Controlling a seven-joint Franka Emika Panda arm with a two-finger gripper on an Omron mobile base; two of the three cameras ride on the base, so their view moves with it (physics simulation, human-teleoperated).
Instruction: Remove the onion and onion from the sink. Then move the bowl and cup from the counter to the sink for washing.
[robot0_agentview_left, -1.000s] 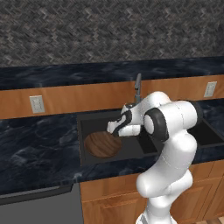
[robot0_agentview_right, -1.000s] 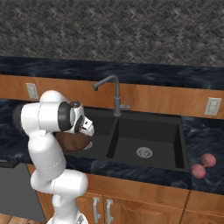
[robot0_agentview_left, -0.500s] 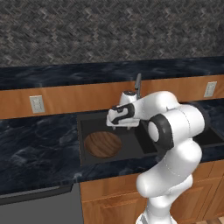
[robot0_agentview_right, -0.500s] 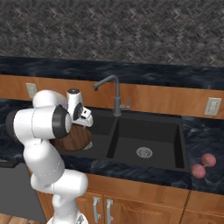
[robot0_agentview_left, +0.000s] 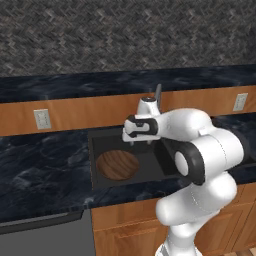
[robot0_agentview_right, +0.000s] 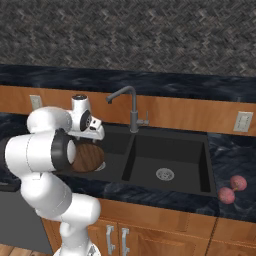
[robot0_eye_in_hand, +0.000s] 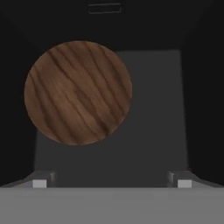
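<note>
Bowl (robot0_eye_in_hand: 78, 92) lying flat on the floor of the left basin of the sink (robot0_agentview_right: 170, 150), wood grain up, seen round and whole from the hand view; no long axis to speak of, being a disc. Gripper (robot0_agentview_left: 141, 142) raised above that same basin, jaws spread wide and holding nothing, fingertips (robot0_eye_in_hand: 40, 183) pointing down into the basin with the bowl ahead and off to one side of the line between them, well apart from both tips. Both onions (robot0_agentview_right: 233, 188) resting together on the counter (robot0_agentview_right: 235, 165) to the right of the sink, just beside one another, so out of the basins already. Cup not made out in any view, hence no telling which way it lies from the hand; likely next a swing away from the sink to find it on the counter, judged from the bowl sitting in place and the hand empty. Arm folded high and close, elbow bulging back away from the sink, wrist turned down over the left one, near the faucet (robot0_agentview_right: 128, 102) but not touching it.
</note>
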